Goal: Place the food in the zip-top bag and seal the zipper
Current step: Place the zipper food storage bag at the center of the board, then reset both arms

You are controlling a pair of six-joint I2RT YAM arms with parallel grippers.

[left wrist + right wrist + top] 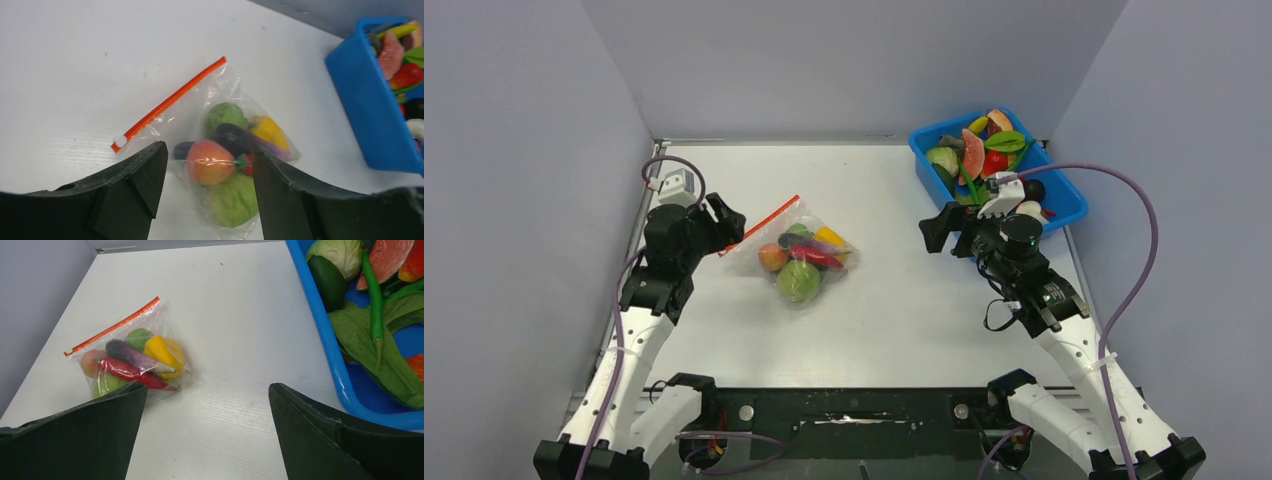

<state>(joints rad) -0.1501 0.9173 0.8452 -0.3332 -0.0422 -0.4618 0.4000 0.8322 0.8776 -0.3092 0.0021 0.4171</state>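
The clear zip-top bag (802, 255) lies on the white table left of centre. It holds the food: an orange peach (210, 161), green round pieces (234, 199), a yellow pepper (165, 352), a red chili (131, 373) and a purple eggplant (131, 355). Its orange-red zipper (761, 224) runs along the bag's far-left edge, with a white slider (120, 141) at its near end. My left gripper (727, 221) is open and empty, just left of the zipper's near end. My right gripper (937, 231) is open and empty, well right of the bag.
A blue plastic tub (1064, 190) stands at the back right, full of other toy fruits and vegetables such as a watermelon slice (973, 152) and a cabbage (340, 254). Grey walls enclose the table on three sides.
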